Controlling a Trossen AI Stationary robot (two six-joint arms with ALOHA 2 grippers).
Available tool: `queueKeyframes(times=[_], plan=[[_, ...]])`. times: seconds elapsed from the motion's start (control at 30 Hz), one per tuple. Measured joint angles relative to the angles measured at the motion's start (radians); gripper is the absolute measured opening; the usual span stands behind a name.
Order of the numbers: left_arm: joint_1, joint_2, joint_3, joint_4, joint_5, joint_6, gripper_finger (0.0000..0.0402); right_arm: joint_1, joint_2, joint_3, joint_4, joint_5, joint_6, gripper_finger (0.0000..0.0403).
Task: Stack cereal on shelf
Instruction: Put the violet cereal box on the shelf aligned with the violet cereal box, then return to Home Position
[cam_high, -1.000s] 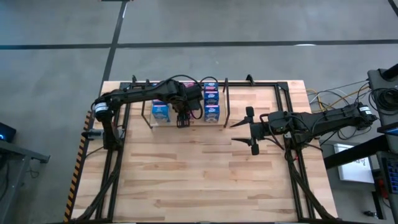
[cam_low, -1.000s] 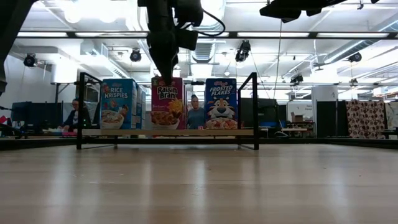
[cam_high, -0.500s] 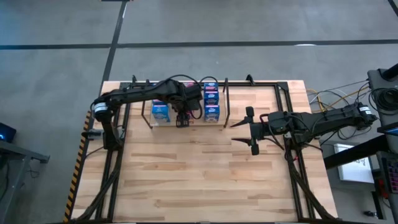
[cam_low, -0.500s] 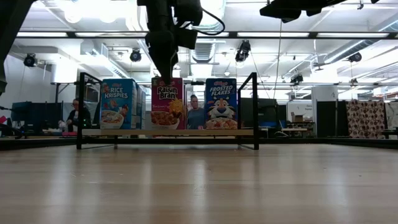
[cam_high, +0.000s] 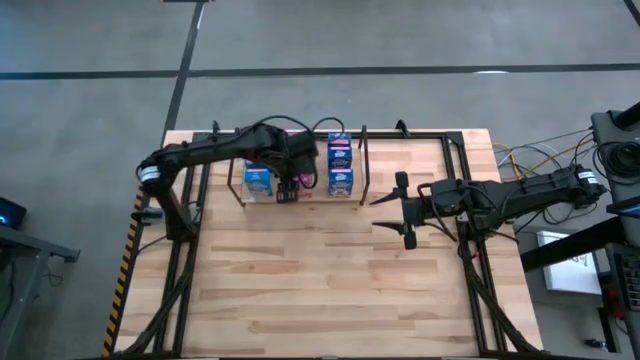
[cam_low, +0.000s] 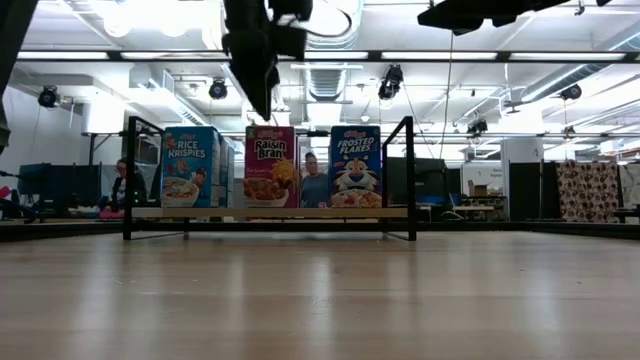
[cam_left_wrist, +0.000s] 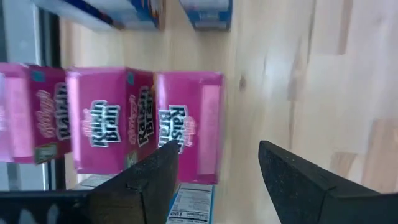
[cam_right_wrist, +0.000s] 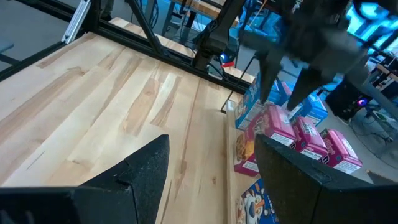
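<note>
The shelf, a low black-rod rack over a pale wood panel, stands at the table's far side. Cereal boxes stand upright on it in rows: blue Rice Krispies, pink Raisin Bran and blue Frosted Flakes. My left gripper is open and empty, its fingers pointing down just above the front pink box, clear of its top. My right gripper is open and empty above the table, to the right of the shelf.
Black arm-support frames run along the table's left and right sides. The shelf's upright dividers stand beside the boxes. Bare wood table lies in front of the shelf. A person sits in the room beyond.
My left gripper has gone up from the top of the front pink Raisin Bran box and a little toward the table's left edge. The box stays upright on the shelf.
</note>
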Motion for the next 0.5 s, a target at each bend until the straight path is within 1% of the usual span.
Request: queueKeyframes(times=[0.17, 0.3, 0.4, 0.5], plan=[[-0.016, -0.082, -0.008, 0.042, 0.004, -0.011, 0.0207, 0.000, 0.000, -0.007, 0.013, 0.000, -0.003, 0.0226], [-0.045, -0.180, -0.052, 0.100, 0.005, -0.032, 0.0207, 0.000, 0.000, -0.017, 0.021, 0.000, -0.003, 0.0226], [-0.079, -0.266, -0.122, 0.175, 0.005, -0.055, 0.0207, 0.000, 0.000, -0.020, 0.025, 0.000, 0.004, 0.0226], [-0.124, -0.378, -0.242, 0.296, 0.005, -0.070, 0.0207, 0.000, 0.000, -0.026, 0.026, 0.000, 0.005, 0.0226]])
